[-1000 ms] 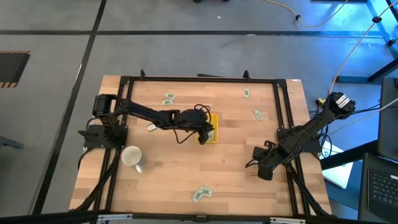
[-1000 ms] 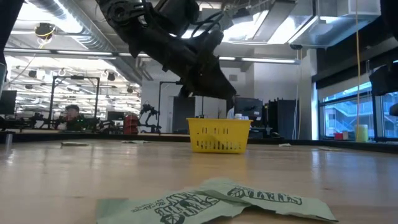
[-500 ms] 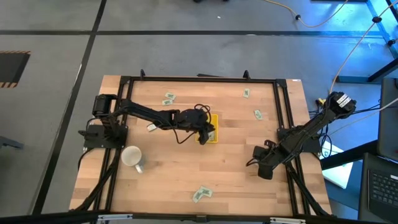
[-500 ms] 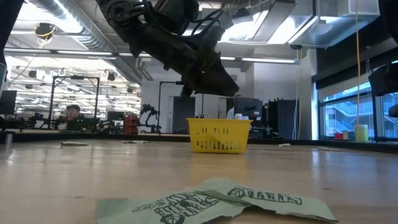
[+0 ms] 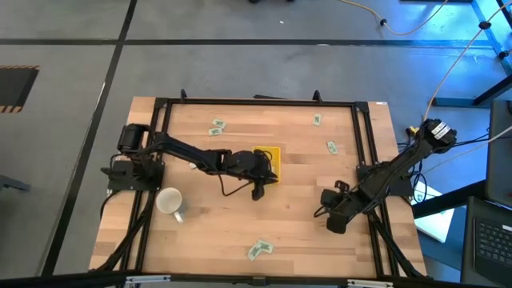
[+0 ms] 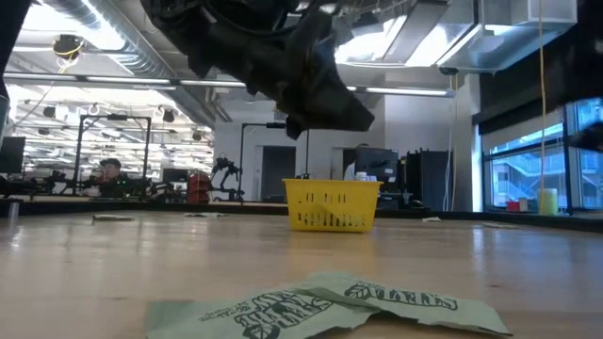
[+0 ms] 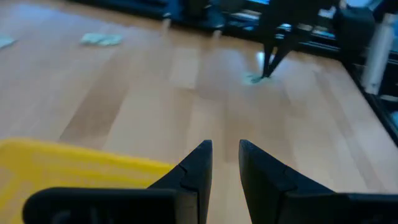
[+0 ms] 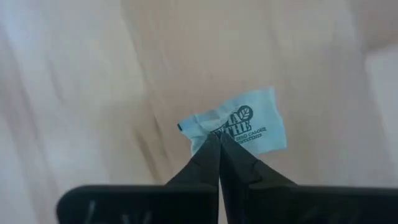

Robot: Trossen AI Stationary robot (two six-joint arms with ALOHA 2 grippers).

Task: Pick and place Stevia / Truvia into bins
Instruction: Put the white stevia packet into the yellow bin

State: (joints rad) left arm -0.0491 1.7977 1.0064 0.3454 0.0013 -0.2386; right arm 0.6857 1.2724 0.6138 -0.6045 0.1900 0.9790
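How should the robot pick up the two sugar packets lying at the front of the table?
Come straight down from above and pinch one packet across its narrow width near an edge. They lie flat and overlapping on the table, so nothing sticks up to grab from the side.

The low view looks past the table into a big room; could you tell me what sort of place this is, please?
Probably a robotics lab or open workshop. Exposed ducts and strip lights run along the ceiling, more robot arms stand on benches behind the yellow basket, and a person sits at a far workstation.

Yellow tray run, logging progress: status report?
Left gripper open, empty, above yellow tray. Right gripper shut on a Stevia packet. Nothing blocking.
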